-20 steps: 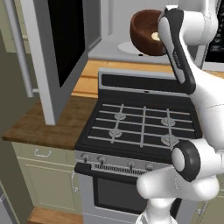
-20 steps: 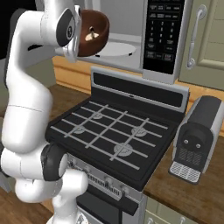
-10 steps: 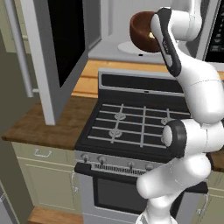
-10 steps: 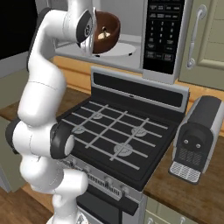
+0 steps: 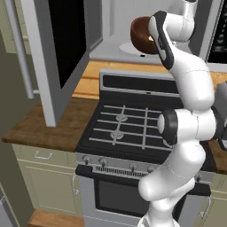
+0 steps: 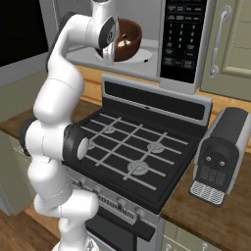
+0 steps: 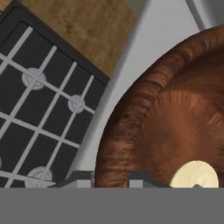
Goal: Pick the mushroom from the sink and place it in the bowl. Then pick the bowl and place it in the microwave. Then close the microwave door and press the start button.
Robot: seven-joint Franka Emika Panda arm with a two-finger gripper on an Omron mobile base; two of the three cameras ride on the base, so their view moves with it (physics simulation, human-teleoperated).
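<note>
Reddish-brown and wood-like, the bowl (image 6: 126, 41) hangs in your gripper (image 7: 110, 177), whose fingertips pinch its thick rim, one inside and one outside. You hold it at the mouth of the microwave (image 5: 111, 46), just above the white turntable (image 5: 127, 48). Look into the bowl from the hand view and you see the pale mushroom (image 7: 194, 175) lying on its bottom. Your microwave door (image 5: 57, 53) stands swung wide open on the left, above the black stove (image 6: 132, 157).
</note>
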